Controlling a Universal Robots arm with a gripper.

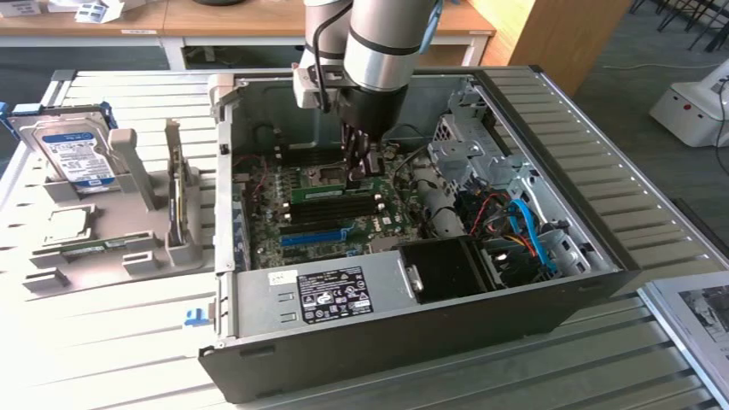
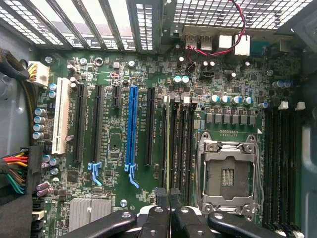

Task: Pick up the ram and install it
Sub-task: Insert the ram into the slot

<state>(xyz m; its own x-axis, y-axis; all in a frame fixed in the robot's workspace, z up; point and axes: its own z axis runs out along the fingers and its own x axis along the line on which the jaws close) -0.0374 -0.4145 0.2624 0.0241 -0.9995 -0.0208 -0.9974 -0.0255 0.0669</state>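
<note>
Premises present as a robotics lab or test workroom, not a home or shop. Observed: a robot arm reaching down over a slatted metal table, its gripper inside an open PC case with the motherboard bare; beside the case, a grey fixture holds a hard drive and other loose parts. Behind the table stand wooden desks on a grey floor, with a white unit at the exterior view's right.
</note>
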